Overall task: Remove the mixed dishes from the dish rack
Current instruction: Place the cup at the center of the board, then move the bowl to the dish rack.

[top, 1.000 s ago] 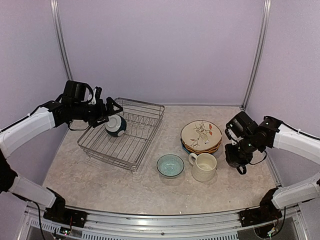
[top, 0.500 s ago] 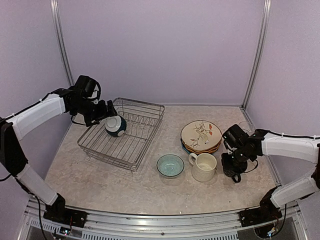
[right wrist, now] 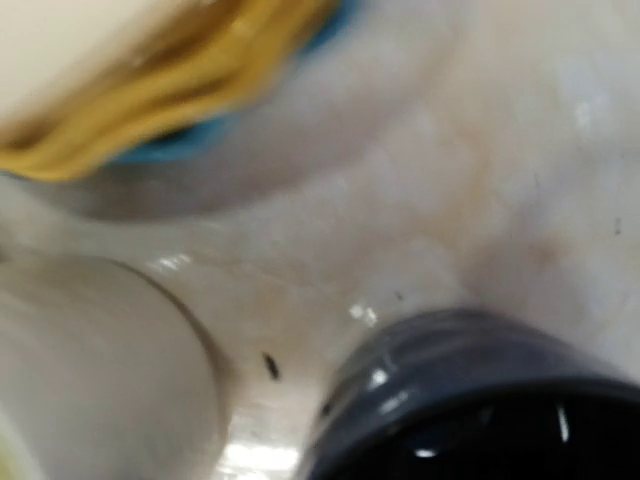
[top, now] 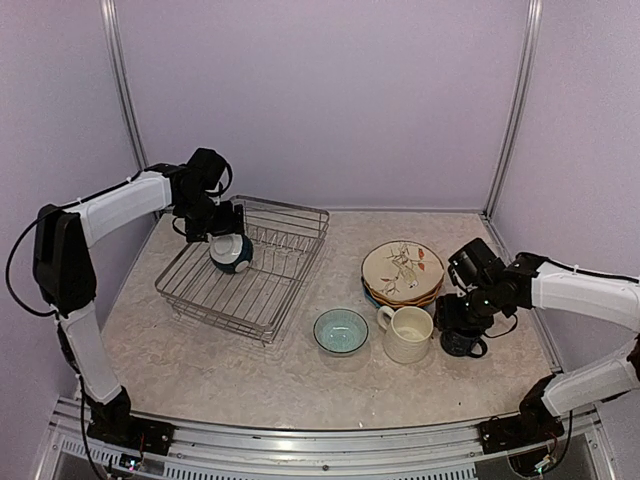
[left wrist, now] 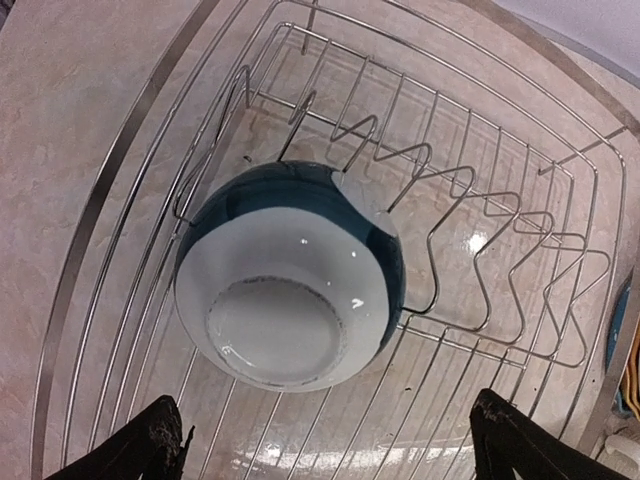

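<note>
Hanging the left gripper (left wrist: 330, 438), jaws wide and empty, straight above the dark white-lined bowl (left wrist: 290, 290) leaning base-up in the dish rack (top: 265, 290); not showing how far the right gripper (top: 460, 318) is opening over the navy mug (right wrist: 480, 400).

Table (top: 200, 370): mottled beige, bears the dish rack (top: 300, 272).
Right of the dish rack: teal bowl (top: 340, 330), cream mug (top: 408, 334), plate stack (top: 402, 272), navy mug (top: 460, 342).

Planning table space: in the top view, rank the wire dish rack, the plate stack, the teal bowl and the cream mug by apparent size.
1. silver wire dish rack
2. stack of round plates, cream floral on top
3. round teal bowl and large cream mug: about alike, unranked
</note>
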`<act>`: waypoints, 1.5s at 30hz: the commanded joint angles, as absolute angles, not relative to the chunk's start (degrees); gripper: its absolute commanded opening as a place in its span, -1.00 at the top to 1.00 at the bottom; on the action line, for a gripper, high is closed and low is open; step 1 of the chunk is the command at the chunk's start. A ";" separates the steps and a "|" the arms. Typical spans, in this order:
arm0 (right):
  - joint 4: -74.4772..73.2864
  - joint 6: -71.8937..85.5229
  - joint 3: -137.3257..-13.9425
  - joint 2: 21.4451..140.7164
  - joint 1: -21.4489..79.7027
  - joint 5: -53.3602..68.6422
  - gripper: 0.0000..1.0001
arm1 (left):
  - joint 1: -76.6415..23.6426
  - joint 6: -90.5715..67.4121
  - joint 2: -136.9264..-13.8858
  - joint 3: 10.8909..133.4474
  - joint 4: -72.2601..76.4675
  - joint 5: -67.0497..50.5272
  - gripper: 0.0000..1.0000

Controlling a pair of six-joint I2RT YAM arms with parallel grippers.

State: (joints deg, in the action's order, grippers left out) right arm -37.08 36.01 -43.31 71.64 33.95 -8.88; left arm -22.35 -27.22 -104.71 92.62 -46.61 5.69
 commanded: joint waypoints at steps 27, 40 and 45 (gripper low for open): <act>-39.44 26.02 -62.57 67.73 33.65 -8.92 -0.99 | -16.07 -11.07 -137.28 133.97 -68.62 -21.26 -0.98; -35.22 23.08 -67.18 72.03 33.68 -5.55 -1.00 | -18.05 -12.87 -122.34 117.59 -67.48 -29.38 -0.80; -32.80 22.31 -70.02 75.48 34.02 -1.88 -1.00 | -20.21 -14.36 -115.62 107.19 -65.55 -29.78 -0.75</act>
